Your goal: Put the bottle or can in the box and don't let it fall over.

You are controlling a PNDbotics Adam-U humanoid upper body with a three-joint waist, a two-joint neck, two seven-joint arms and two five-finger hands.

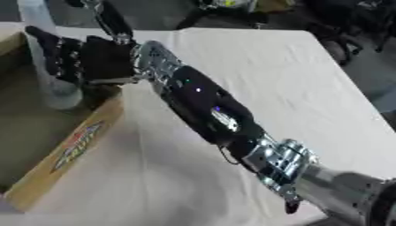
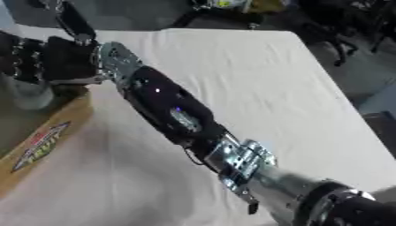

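A pale, see-through bottle (image 1: 55,90) stands upright inside the open cardboard box (image 1: 74,148) at the left, close to its right wall. My right hand (image 1: 97,57) reaches in from the lower right across the table. Its dark fingers (image 1: 55,55) are curled round the bottle's middle and its thumb points up behind. The bottle's lower end is down near the box floor; I cannot tell whether it touches. The hand hides the middle of the bottle. My left hand shows in no view.
The box's right wall carries a red and blue logo (image 2: 37,148). A white cloth covers the table (image 1: 271,75), bare to the right of my arm. Dark chairs and clutter (image 2: 333,26) stand beyond the far edge.
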